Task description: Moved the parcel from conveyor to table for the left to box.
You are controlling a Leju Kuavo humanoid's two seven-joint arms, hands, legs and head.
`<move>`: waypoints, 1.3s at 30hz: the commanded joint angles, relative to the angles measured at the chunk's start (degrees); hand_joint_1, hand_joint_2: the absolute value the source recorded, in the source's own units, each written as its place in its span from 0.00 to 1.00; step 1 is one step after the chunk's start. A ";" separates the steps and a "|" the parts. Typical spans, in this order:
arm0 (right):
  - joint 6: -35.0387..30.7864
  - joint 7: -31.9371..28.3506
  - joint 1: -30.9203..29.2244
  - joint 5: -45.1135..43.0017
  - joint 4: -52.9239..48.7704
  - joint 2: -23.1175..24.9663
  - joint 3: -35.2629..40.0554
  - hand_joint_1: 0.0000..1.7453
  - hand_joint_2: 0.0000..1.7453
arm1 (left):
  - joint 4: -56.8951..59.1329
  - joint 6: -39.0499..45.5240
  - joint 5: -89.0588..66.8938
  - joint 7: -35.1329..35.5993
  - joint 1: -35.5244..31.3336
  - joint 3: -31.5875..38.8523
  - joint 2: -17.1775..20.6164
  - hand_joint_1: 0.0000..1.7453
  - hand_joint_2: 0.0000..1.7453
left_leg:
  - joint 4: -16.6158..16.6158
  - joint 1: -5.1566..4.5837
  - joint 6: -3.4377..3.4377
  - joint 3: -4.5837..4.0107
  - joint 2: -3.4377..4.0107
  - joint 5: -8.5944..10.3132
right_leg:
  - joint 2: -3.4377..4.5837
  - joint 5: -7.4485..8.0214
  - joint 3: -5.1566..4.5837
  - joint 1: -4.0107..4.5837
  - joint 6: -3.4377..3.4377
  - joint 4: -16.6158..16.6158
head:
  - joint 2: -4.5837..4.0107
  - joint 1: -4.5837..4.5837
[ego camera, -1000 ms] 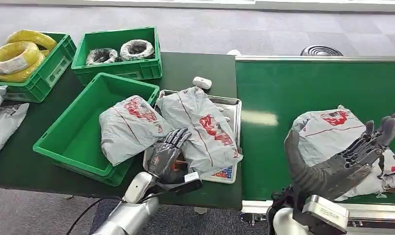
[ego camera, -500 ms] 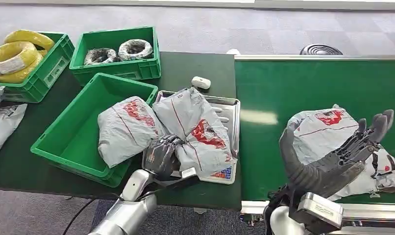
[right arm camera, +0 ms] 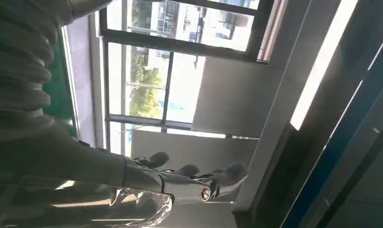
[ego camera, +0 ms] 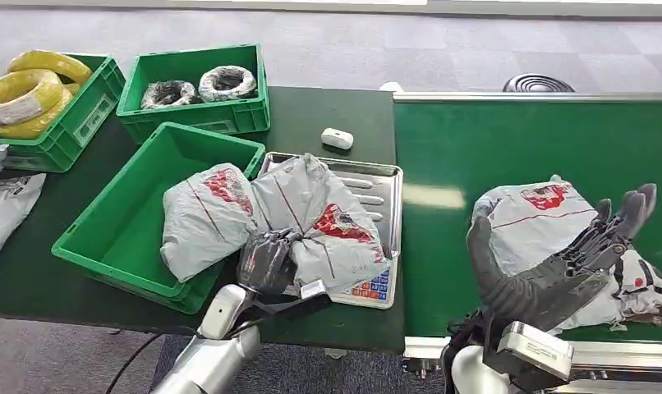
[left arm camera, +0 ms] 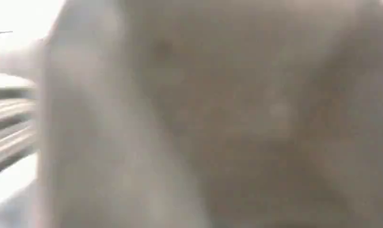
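Left hand [ego camera: 266,260] fingers curled on tray parcel [ego camera: 332,230] — right hand [ego camera: 558,267] spread.

We see two silver metal forearms ending in dark grey, many-fingered hands: the left hand [ego camera: 266,261] with a black bracket and white label at its wrist, the right hand [ego camera: 562,263] with a thick grey thumb, ribbed grey cover and silver wrist block.
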 commanded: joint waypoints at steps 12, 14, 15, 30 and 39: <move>-0.05 -0.07 1.94 -1.31 0.50 -0.35 -0.95 0.00 1.00 | -21.84 -4.00 25.27 -0.28 -12.45 4.27 6.91 1.00 1.00 | -0.04 0.08 -0.05 -0.17 0.14 0.10 | -0.14 0.10 -0.18 0.08 -0.04 -0.05 | 0.00 -0.02; -0.05 -0.07 1.91 -1.37 0.65 -0.35 -0.61 0.00 1.00 | -19.71 -4.03 25.63 1.45 -16.19 5.52 7.76 1.00 1.00 | 0.05 0.08 -0.04 -0.19 0.09 0.04 | -0.09 0.05 -0.18 0.08 -0.03 0.03 | -0.02 -0.02; -0.05 -0.07 1.71 -1.46 0.86 -0.35 -0.42 0.00 1.00 | -17.02 -3.78 25.85 2.40 -18.79 6.04 8.01 1.00 1.00 | 0.06 0.10 -0.05 -0.23 0.08 0.06 | -0.17 0.06 -0.20 0.11 -0.03 0.02 | 0.00 0.00; -0.05 -0.07 2.81 -1.51 0.27 -0.35 0.26 0.00 1.00 | -1.32 -0.59 11.58 0.29 -27.30 34.06 7.08 1.00 1.00 | -0.06 0.06 -0.05 -0.07 0.24 0.06 | -0.02 0.09 -0.13 0.07 -0.03 -0.04 | 0.00 0.00; -0.05 -0.07 2.84 -2.11 0.09 -0.35 -0.37 0.00 1.00 | 6.45 -0.59 2.80 2.38 -27.13 51.66 8.13 1.00 1.00 | -0.06 0.07 -0.04 -0.09 0.15 0.08 | -0.11 0.07 -0.13 0.07 -0.02 -0.06 | -0.02 0.00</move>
